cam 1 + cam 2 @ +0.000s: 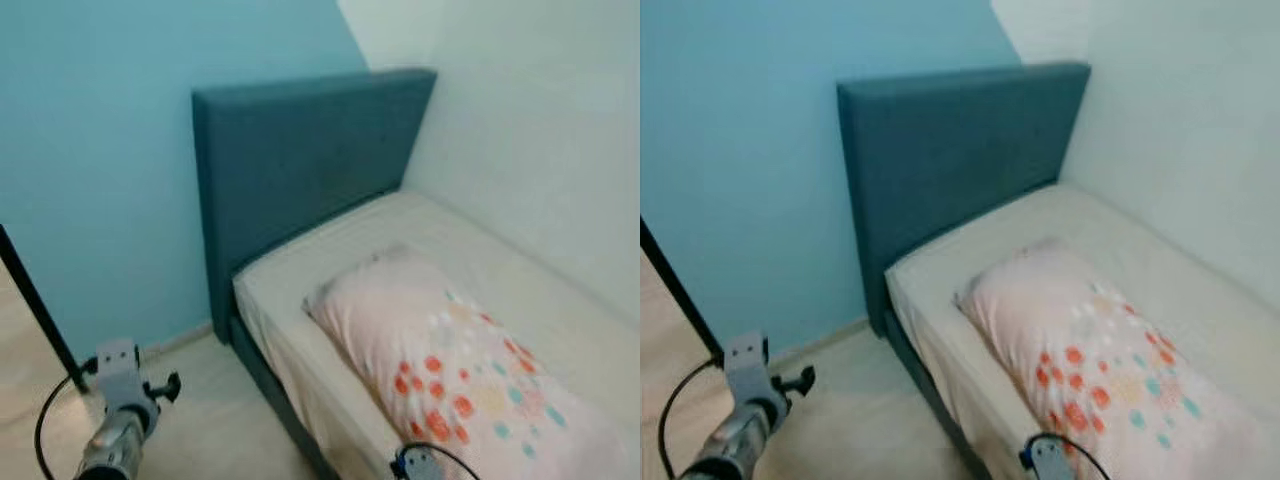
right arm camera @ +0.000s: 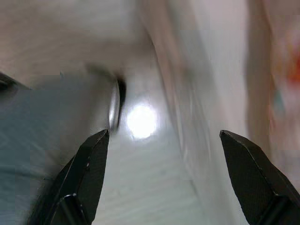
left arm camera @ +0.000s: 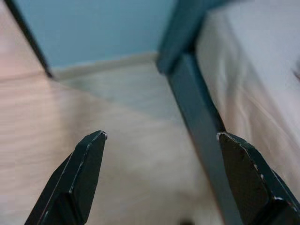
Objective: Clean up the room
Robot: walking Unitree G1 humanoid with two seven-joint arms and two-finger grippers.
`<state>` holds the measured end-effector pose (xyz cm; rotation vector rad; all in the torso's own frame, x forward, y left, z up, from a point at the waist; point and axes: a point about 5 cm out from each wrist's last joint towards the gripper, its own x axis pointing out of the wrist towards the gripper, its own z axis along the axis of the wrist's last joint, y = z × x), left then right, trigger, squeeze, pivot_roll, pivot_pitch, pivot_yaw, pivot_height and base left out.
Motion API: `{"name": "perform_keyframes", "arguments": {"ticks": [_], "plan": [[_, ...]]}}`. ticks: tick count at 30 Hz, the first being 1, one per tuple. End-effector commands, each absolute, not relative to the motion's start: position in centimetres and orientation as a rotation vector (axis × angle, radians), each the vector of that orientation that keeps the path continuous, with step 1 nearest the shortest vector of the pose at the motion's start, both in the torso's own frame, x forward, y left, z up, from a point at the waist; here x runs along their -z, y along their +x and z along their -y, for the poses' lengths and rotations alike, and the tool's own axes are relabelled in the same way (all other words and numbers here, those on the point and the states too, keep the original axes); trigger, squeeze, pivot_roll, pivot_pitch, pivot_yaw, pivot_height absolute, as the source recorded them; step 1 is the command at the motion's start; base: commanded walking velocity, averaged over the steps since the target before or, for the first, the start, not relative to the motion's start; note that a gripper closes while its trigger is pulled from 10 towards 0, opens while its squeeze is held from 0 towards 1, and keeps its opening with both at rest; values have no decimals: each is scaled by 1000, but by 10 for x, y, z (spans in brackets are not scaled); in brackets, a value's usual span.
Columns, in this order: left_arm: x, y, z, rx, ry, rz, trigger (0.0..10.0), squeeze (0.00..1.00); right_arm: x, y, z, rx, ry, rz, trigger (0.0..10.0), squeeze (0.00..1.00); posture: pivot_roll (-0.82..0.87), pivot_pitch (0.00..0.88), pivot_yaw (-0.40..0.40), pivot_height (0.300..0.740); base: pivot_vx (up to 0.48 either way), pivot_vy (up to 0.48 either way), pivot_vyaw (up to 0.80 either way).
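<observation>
A soft pillow [image 1: 460, 375] lies on a single bed [image 1: 330, 370] in the corner of a blue and white room

The pillow is pale pink, plump and rumpled, printed with red, orange and teal dots, lying lengthwise on the smooth off-white mattress sheet near the padded, flat rectangular teal headboard [image 1: 300, 170]. The dark teal bed frame [image 3: 197, 112] sits on a pale wood-grain floor [image 1: 200, 420], with a light blue wall [image 1: 100, 150] behind the headboard and a white wall [image 1: 540, 130] along the bed's far side. The left gripper [image 3: 161, 140] hangs over the floor beside the frame, fingers spread apart and empty; the right gripper [image 2: 164, 136] is likewise splayed wide with nothing between its fingers, over blurred pale surfaces beside the bed
</observation>
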<state>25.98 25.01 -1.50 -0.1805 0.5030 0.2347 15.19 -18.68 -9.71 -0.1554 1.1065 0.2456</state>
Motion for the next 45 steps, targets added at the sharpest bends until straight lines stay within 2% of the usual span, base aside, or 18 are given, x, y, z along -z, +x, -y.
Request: {"name": "perform_keyframes", "arguments": {"ticks": [1,6,13,19,29,34,45], "plan": [[24,252,-245,-239,-200,-538,10000,0,97,153,187,-241,-162,-1111,10000,0,-16,0,-116,740,480,0,781],[26,250,-246,-265,-203,-558,10000,0,98,152,183,-233,-154,-1117,10000,0,-17,0,-114,740,364,0,752],[28,249,-244,-268,-194,-587,10000,0,100,150,181,-196,-171,-1137,10000,0,-20,0,-111,740,0,0,0],[29,249,-241,-244,-192,-589,10000,0,94,162,194,-27,-52,-1093,10000,0,-20,0,-108,740,0,0,-788],[30,248,-241,-241,-181,-596,10000,0,84,175,211,55,65,-1015,10000,0,-19,0,-108,740,0,0,-788],[30,248,-240,-236,-177,-598,10000,0,79,187,207,48,112,-979,10000,0,-16,0,-108,740,0,0,-788],[30,247,-242,-234,-162,-604,10000,0,63,222,177,-51,260,-873,10000,0,-20,0,-102,740,0,0,-786]]}}
